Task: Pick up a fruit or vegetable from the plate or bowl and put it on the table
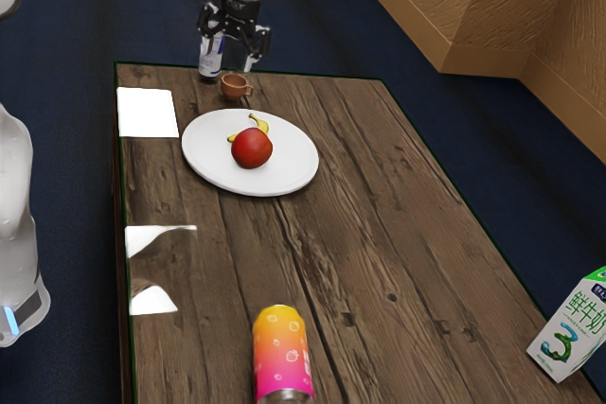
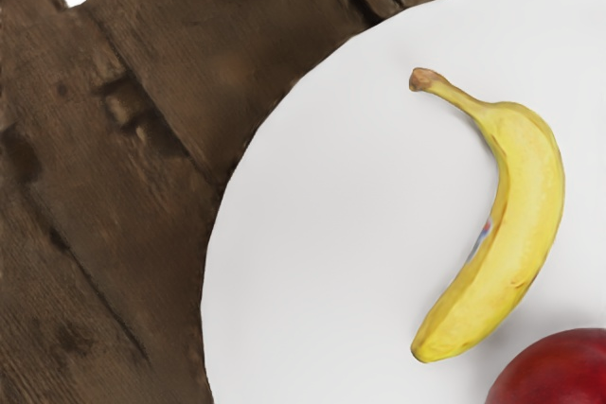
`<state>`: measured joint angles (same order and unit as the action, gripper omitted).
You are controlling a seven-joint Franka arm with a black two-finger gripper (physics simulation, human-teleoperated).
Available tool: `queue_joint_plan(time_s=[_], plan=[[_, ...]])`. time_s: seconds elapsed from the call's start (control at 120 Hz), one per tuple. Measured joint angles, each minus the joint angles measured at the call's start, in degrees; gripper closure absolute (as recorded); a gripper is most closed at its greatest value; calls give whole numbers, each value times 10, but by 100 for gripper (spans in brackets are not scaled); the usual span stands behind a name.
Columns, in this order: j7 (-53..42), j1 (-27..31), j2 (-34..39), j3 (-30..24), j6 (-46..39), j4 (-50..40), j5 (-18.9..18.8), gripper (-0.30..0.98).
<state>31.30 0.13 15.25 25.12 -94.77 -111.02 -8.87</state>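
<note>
Upper left of the exterior view, my jaws hang spread — likely wide and high to clear the red fruit (image 1: 252,149) beside the banana (image 2: 533,186) on the plate (image 1: 210,158).

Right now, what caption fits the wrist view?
A banana and a round red fruit on a white plate atop a wooden table.

I've got a broad run of bare wood on the counter (image 1: 369,262) between the plate (image 1: 294,167) and the yellow-and-pink can (image 1: 281,352), reaching across toward the milk carton (image 1: 572,328) near the exterior view's right edge. The round red fruit (image 1: 252,149) crowds one side of the banana (image 2: 530,186); its hollow side is open. The brown cup (image 1: 234,87) blocks low passes between plate and far edge.
</note>
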Motion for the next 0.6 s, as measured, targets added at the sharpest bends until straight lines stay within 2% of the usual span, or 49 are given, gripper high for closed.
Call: queue_joint_plan(time_s=[0.133,0.3,0.5,0.6], plan=[[49,-2,-9,-28,-71,-11,-27,0],[99,-6,-58,-97,-158,-11,-20,0],[142,3,-54,-102,-207,-48,-8,0],[160,15,-53,-89,-215,-73,13,0]])
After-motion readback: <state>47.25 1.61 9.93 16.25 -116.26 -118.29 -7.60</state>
